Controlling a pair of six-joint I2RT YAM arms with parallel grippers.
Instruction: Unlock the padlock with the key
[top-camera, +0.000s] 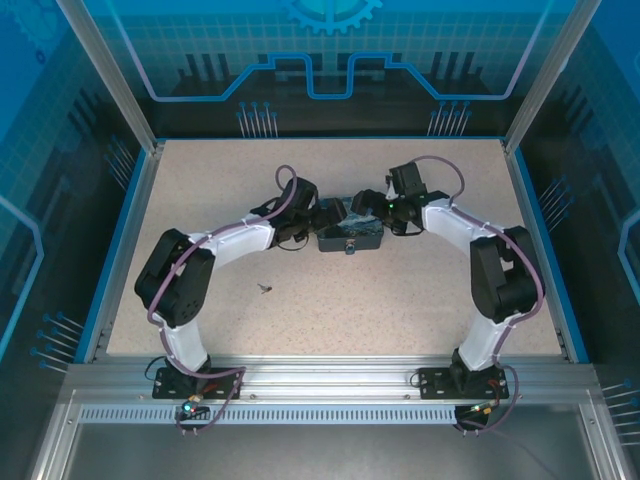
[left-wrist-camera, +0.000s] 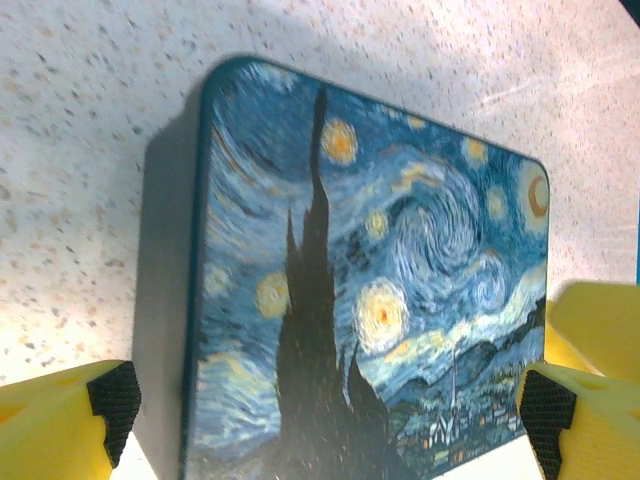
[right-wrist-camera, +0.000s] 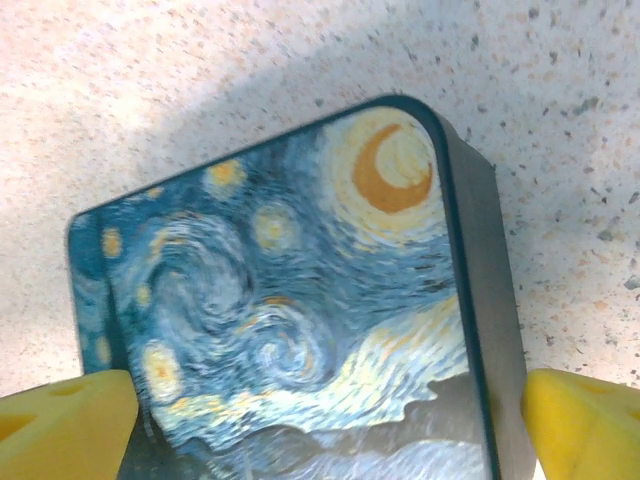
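The padlock (top-camera: 350, 247) is a tiny blue spot hanging on the near wall of the dark blue painted box (top-camera: 352, 235) at mid-table. The key (top-camera: 264, 289), a small dark sliver, lies alone on the tabletop well to the near left of the box. My left gripper (top-camera: 328, 215) sits over the box's left end and my right gripper (top-camera: 372, 208) over its right end. In the left wrist view the left gripper (left-wrist-camera: 330, 400) is open, its yellow fingers straddling the box (left-wrist-camera: 370, 280). The right gripper (right-wrist-camera: 325, 420) is open too, a finger at each side of the box (right-wrist-camera: 300, 300).
The speckled tabletop (top-camera: 400, 300) is ringed by a blue rim (top-camera: 128, 235) and aluminium posts. Both arms bend inward from their bases at the near edge and meet at the box.
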